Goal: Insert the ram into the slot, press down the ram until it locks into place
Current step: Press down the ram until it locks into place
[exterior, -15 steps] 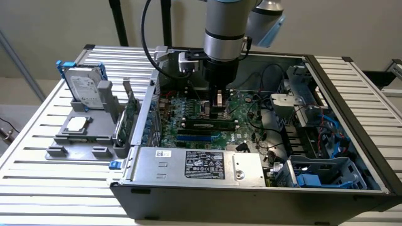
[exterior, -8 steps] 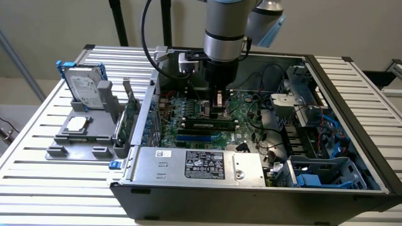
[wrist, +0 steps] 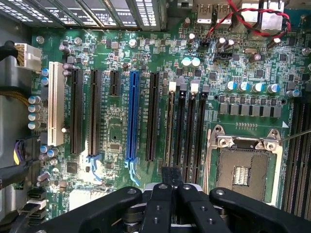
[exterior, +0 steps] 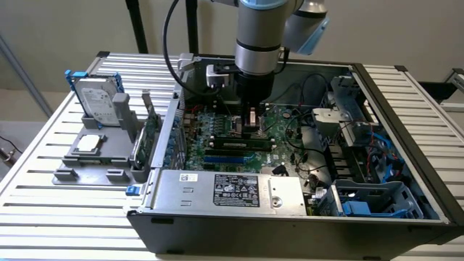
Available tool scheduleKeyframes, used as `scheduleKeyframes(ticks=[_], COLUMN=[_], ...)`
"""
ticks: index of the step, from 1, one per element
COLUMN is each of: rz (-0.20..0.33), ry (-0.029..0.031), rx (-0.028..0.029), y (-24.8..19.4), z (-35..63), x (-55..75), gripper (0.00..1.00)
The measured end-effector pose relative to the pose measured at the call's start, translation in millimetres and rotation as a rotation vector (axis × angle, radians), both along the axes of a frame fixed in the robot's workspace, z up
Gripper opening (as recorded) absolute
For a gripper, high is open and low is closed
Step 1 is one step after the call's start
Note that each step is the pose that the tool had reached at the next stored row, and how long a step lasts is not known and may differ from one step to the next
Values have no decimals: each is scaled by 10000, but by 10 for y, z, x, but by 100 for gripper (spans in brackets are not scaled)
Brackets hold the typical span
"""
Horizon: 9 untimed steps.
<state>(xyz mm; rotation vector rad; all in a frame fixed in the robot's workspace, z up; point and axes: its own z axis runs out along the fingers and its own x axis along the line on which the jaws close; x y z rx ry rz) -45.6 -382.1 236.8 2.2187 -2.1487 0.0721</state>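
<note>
— Green board everywhere inside the open case. Where do we find the ram?

— In the exterior view the ram lies lengthwise and level, low on the board. It is just behind the blue slot and in front of the arm's gripper. We take it to be standing in the slot, the one of the four parallel black sockets nearest the blue slot.

— Is it locked down?

— We cannot tell; the end clips are too small to read.

— And the tool?

— In the wrist view the gripper has its two black fingers drawn close together, with nothing between the tips. It hangs over the end of that socket row, beside the square metal CPU socket. We cannot tell whether the tips touch the ram.

— What else do we see?

— The grey power supply sits at the near wall of the case. To the exterior view's left, a hard drive stands upright in a grey holder on the slatted table. Red wires loop near the rear ports.
</note>
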Motion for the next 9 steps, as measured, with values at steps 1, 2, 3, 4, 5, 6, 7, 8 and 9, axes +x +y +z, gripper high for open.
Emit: scheduleKeyframes(ticks=[1,2,3,4,5,6,7,8,9], rz=[-5,-12,-19,-29,-43,-58,-71,-83,-94], ry=[0,0,0,1,0,0,0,0,0], rx=[-4,-8,-11,-14,-15,-16,-18,-20,-21], y=[0,0,0,0,0,0,0,0,0], z=[-4,-8,-14,-20,-28,-36,-44,-52,-62], x=[0,0,0,-1,-2,-3,-3,-3,-3], gripper=[11,11,11,11,11,11,11,11,11])
